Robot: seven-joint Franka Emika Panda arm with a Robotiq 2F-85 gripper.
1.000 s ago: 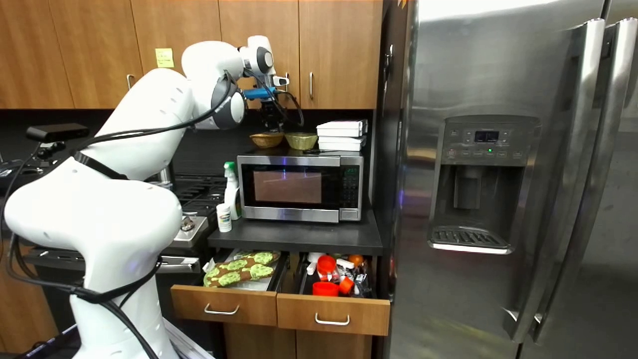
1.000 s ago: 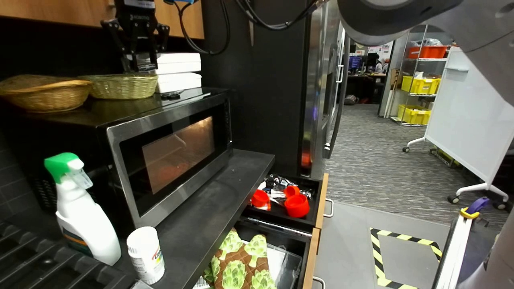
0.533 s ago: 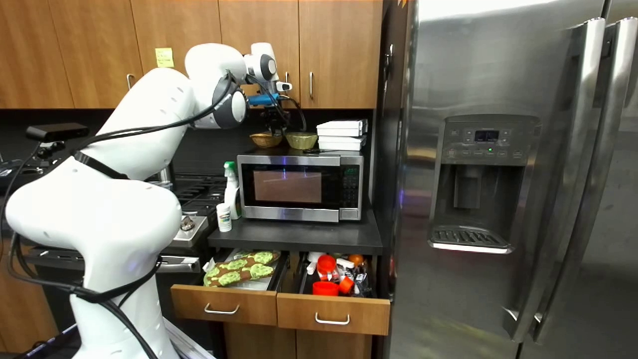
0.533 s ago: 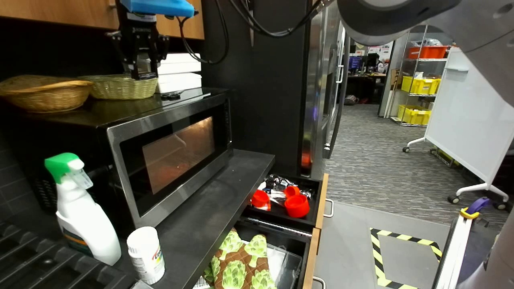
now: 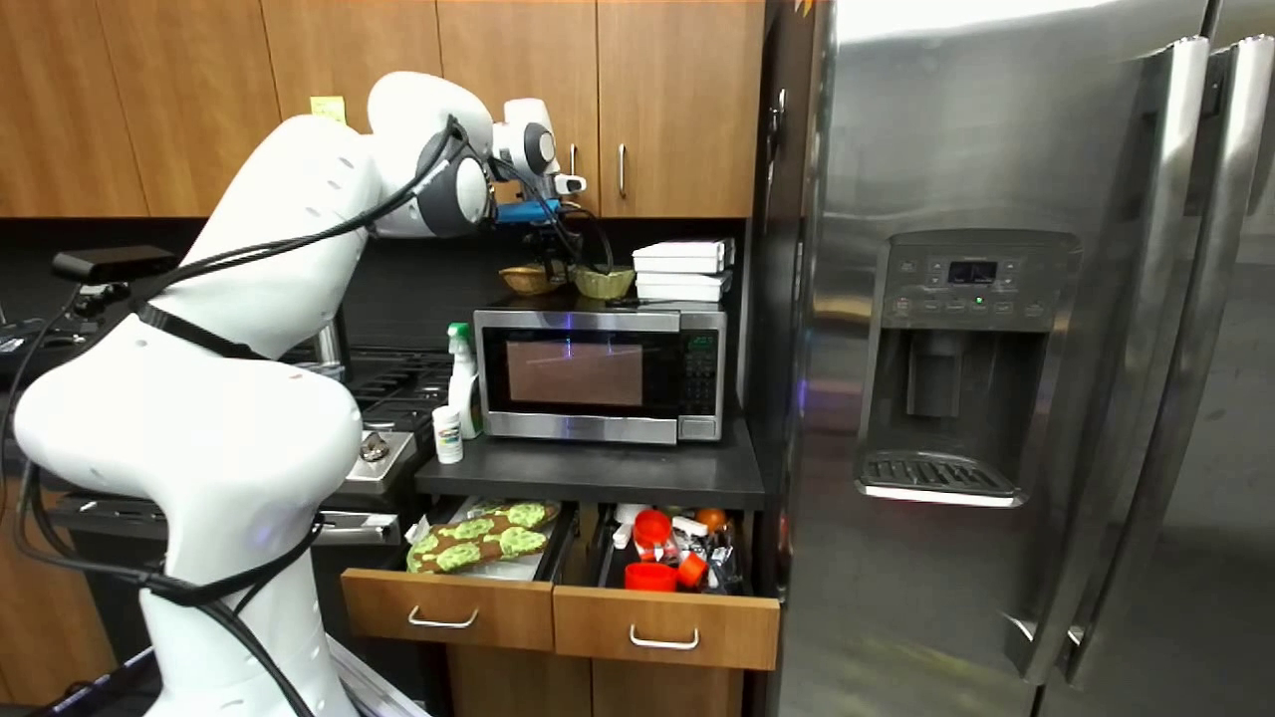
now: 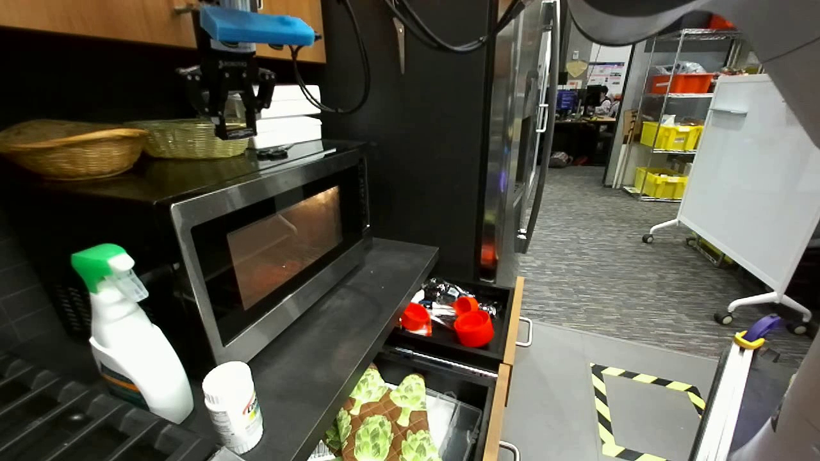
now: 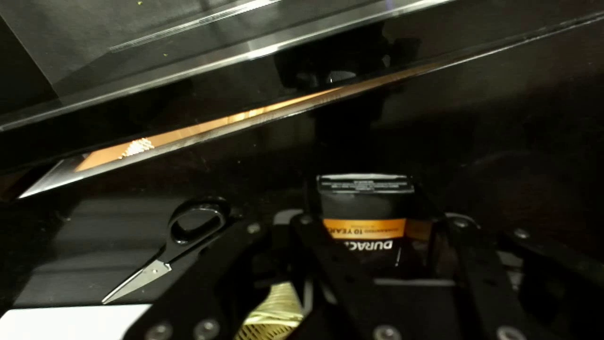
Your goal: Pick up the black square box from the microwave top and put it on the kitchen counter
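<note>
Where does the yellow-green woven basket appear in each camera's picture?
In an exterior view: the yellow-green woven basket, just above centre, left of the stacked white boxes.
In an exterior view: the yellow-green basket, upper left, just right of the brown woven basket.
Wrist view: the yellow-green basket, partly hidden, bottom edge, left of centre.
Shared landmark: the boxy steel microwave the basket stands on; the wrist view shows its glossy black top.

- white tub: near worktop's left edge
- spray bottle: just behind tub
- quilted cloth: left drawer, near left edge
- red cups: right drawer, one near front edge
</note>
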